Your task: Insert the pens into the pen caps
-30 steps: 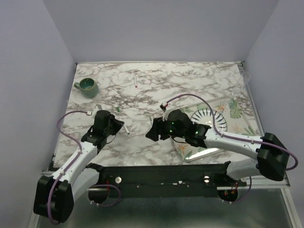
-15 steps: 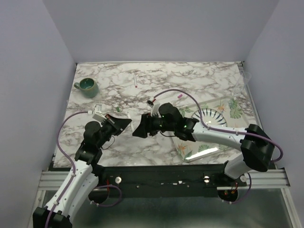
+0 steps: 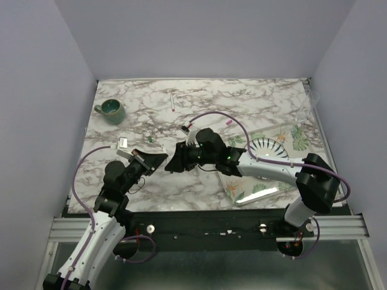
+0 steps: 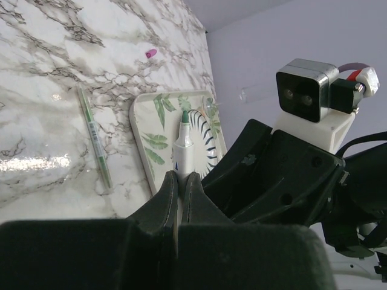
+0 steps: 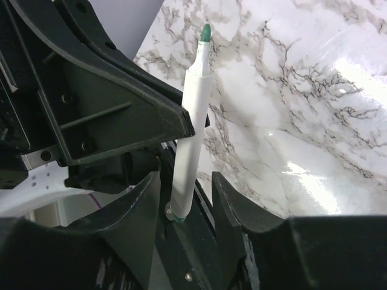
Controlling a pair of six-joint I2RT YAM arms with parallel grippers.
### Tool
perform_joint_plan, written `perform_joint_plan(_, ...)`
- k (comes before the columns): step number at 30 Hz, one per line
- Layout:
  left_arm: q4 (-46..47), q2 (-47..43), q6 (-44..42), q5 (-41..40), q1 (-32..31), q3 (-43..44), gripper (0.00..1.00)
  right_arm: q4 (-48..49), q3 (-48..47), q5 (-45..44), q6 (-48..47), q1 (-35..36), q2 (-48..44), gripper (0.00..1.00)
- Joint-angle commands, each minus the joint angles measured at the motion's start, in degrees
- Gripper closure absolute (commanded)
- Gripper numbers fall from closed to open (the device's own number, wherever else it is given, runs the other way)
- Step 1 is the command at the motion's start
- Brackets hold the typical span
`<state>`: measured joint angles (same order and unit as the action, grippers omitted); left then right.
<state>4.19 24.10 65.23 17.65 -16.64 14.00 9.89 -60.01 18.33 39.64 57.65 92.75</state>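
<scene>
My left gripper is shut on a white pen with a bare green tip, holding it off the table. In the right wrist view this pen stands between my right gripper's open fingers, its rear end low in the gap. In the top view the two grippers, left and right, meet nose to nose. A second, green pen lies beside the tray. A third pen lies at the back. A green cap and a pink cap lie loose on the table.
A green mug stands at the back left. A leaf-patterned tray with a striped plate is on the right, under my right arm. The marble table's edges meet grey walls on three sides.
My left gripper has lifted the pen and swung right. My right gripper has moved left until its open fingers straddle the pen's rear end.
</scene>
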Motion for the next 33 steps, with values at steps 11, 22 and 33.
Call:
perform_joint_plan(11,3.3,-1.2,3.1,1.7,-0.2,-0.8,1.00,7.4,2.8,4.6,3.2,0.1,0.2,0.79)
perform_joint_plan(22,-9.3,2.0,-5.8,-5.9,-0.2,7.1,0.21,5.2,6.2,-2.7,4.1,-0.3,-6.3,0.99)
perform_joint_plan(33,-39.2,19.0,-11.2,-39.3,0.6,28.7,0.25,-14.5,9.1,-24.6,-2.6,-1.3,-20.1,0.99)
